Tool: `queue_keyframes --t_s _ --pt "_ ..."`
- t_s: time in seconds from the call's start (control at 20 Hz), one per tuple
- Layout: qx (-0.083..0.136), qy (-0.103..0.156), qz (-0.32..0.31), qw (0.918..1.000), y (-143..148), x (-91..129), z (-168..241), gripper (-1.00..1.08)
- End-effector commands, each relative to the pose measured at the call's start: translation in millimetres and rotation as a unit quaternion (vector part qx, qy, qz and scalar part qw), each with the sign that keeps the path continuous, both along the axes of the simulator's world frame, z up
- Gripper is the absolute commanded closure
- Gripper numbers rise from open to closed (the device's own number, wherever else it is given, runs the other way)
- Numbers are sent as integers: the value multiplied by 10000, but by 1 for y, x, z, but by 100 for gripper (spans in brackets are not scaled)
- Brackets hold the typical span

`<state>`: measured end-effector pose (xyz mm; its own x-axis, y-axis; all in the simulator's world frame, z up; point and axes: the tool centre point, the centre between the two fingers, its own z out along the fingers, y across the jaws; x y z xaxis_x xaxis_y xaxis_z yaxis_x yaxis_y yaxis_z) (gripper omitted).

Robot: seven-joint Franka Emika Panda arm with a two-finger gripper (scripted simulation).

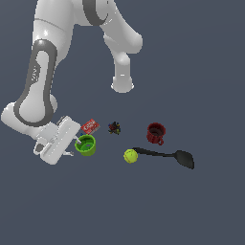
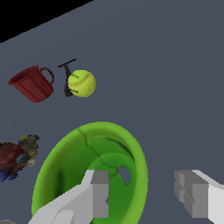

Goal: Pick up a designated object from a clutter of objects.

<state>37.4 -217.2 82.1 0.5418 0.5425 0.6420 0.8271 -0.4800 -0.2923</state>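
The dark slate surface (image 1: 201,72) is flat, matte and featureless, and it carries everything here. The white Panda arm (image 1: 36,81) bends down at the exterior view's left, its tool (image 1: 75,142) spread apart and gripping nothing: in the wrist view one finger (image 2: 94,192) sits over the cup's inside and the other (image 2: 192,192) outside the rim, so the wall stands between them. The black long-handled spoon (image 1: 167,155) lies flat at the exterior view's right, thin and stiff-looking, its handle end just beside the ball. The lime-green cup (image 1: 86,145), the thing to lift, stands upright on the surface right at the tool, near the small red box and well apart from the mug; it is round, smooth and glossy, with a darker green inside. I judge it light, rigid and somewhat slippery, so pinching its thin wall across the rim, one finger in and one out, looks the soundest hold; a shallow bite could slide off. The dark red mug (image 1: 156,133) is a similar size, handled and hard-looking. The yellow-green ball (image 1: 130,156) is seamed like a tennis ball. The small red box (image 1: 90,126) is flat and printed. The tiny dark object (image 1: 114,128) is lumpy, multicoloured and too small to identify.
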Motion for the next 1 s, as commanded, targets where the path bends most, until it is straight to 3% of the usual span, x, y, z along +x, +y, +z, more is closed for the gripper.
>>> queue_keyframes --t_s 0.0,0.15,0.2,0.95 --pt "3 -2 5 10000 7 1 -7 -20" --pt "3 -4 6 10000 9 1 -9 -20" --pt "3 -4 6 10000 9 1 -9 108" --pt "1 -7 7 10000 12 5 1 108"
